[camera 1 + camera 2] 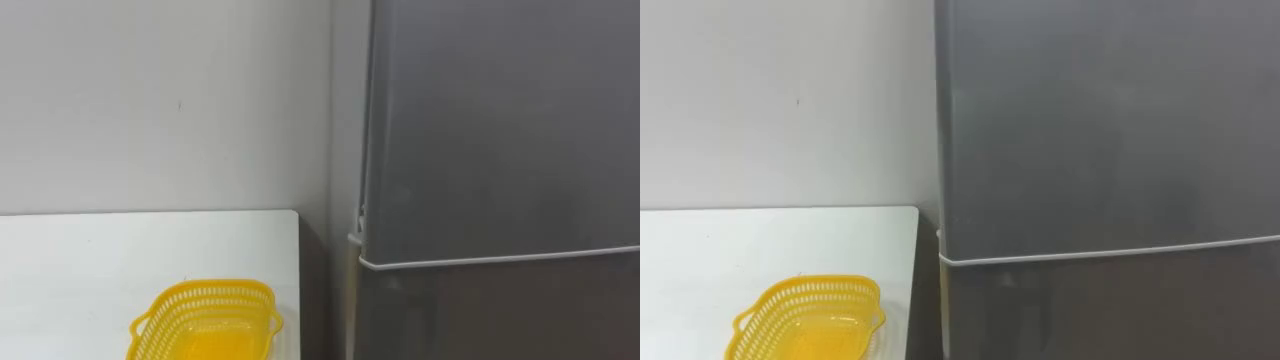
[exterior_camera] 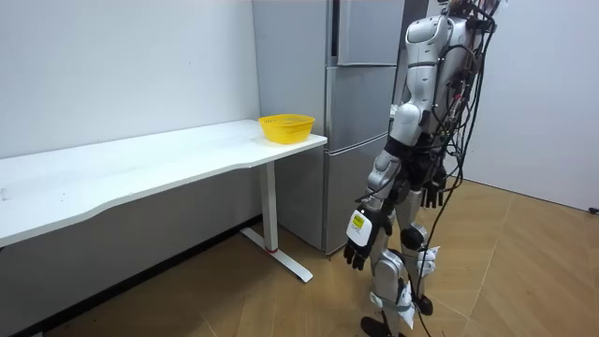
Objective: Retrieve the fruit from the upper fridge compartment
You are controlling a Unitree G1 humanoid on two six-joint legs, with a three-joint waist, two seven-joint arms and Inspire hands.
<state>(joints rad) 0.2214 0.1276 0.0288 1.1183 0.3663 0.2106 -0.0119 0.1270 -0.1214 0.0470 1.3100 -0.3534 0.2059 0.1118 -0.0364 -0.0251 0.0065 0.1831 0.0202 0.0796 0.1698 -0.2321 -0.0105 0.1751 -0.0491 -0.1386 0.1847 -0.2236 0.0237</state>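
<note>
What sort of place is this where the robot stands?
Probably a test room fitted like a kitchen corner: a grey fridge, doors shut, a long white table beside it, and a yellow basket on the table.

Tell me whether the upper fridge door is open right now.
No, the upper fridge door sits shut, flush above the lower door along the seam.

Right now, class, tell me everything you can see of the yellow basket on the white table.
The yellow basket looks like plastic, with open-mesh walls, a flared rim and a handle lip at each end. It sits upright on the white table, near the end beside the grey fridge, not touching it. Nothing shows inside.
</note>
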